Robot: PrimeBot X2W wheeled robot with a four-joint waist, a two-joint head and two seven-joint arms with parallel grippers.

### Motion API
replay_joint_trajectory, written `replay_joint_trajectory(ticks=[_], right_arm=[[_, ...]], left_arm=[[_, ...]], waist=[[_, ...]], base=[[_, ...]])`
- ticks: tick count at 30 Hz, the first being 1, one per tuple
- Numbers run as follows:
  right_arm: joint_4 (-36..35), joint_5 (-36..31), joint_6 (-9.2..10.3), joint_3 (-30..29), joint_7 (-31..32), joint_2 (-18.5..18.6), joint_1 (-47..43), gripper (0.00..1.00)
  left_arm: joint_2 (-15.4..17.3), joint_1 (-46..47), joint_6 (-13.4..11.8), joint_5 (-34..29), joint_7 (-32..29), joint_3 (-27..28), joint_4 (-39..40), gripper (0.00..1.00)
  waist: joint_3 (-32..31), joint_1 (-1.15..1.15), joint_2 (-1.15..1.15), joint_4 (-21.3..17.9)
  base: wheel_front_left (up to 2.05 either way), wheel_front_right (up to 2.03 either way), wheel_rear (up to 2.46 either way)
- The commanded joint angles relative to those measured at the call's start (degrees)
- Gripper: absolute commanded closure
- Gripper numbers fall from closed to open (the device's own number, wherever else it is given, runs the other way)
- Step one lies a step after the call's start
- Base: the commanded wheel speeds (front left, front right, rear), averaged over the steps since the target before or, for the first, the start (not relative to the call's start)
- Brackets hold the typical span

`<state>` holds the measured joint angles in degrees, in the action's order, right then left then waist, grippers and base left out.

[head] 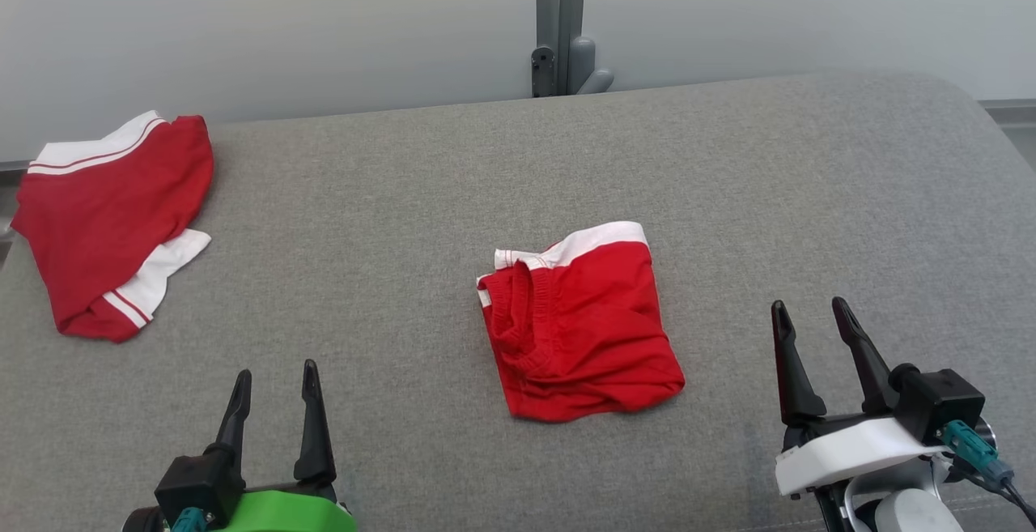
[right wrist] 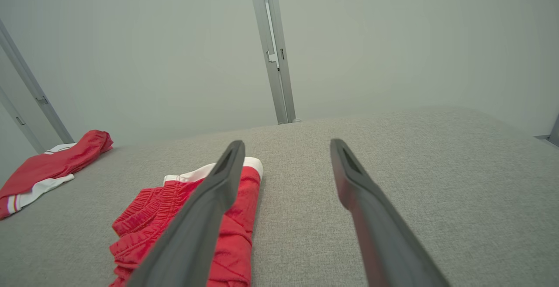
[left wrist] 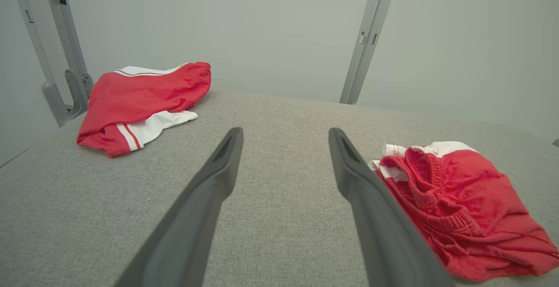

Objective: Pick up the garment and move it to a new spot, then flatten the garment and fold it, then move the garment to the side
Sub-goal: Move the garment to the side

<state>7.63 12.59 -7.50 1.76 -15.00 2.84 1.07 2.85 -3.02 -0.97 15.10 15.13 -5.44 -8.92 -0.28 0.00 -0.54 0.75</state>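
Garment [head: 583,329], red shorts w/ white trim, lies folded mid grey cushion [head: 388,216], between my left gripper [head: 275,370] & right gripper [head: 809,304], touching neither. Both hover spread wide, holding nothing. 2nd red-white garment [head: 113,216] sits far left near cushion edge.

We see a grey fabric surface [head: 388,192] with a rounded far right corner. At its far left corner, close to the left edge, lies a loosely folded red garment [head: 109,216] with white, red-striped trim. Beyond the far edge a grey metal post [head: 560,14] with a bracket [head: 544,70] at its foot stands against a pale wall [head: 243,22]
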Motion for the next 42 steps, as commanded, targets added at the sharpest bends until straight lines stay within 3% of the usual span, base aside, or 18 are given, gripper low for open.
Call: replay_joint_trajectory(ticks=[1,9,19,27,31,42], right_arm=[[0.3,0.2,0.02,-0.1,0.2,0.1,0.3,0.0],[1.5,0.2,0.02,-0.4,1.2,0.1,0.8,0.0],[7.7,-2.6,0.02,1.9,9.3,1.2,8.2,0.0],[16.1,5.2,0.02,5.8,20.1,6.0,15.5,0.0],[21.7,12.5,0.02,8.2,27.1,9.2,19.3,0.0],[30.5,23.9,0.02,13.6,31.9,11.7,25.6,0.0]], left_arm=[[0.1,-0.8,-0.2,0.2,0.0,0.0,0.1,0.0],[0.1,-0.8,-0.1,0.3,0.0,-0.2,-0.2,0.0],[0.1,0.6,-0.1,0.7,0.0,-1.6,-0.7,0.0],[0.1,1.5,-0.2,1.0,0.0,-2.6,-1.0,0.0],[0.1,2.1,-0.2,1.2,0.0,-3.2,-1.2,0.0],[0.1,3.6,0.4,0.7,0.0,-3.6,-1.3,0.0]], waist=[[0.0,0.0,0.54,0.1],[-0.2,0.0,0.54,0.5],[0.6,0.0,0.54,3.3],[2.1,0.0,0.54,6.9],[3.3,0.0,0.54,9.6],[6.4,0.0,0.54,12.9]], base=[[0.0,0.0,0.0],[0.0,0.0,0.0],[0.0,0.0,0.0],[0.0,0.0,0.0],[0.0,0.0,0.0],[0.0,0.0,0.0]])
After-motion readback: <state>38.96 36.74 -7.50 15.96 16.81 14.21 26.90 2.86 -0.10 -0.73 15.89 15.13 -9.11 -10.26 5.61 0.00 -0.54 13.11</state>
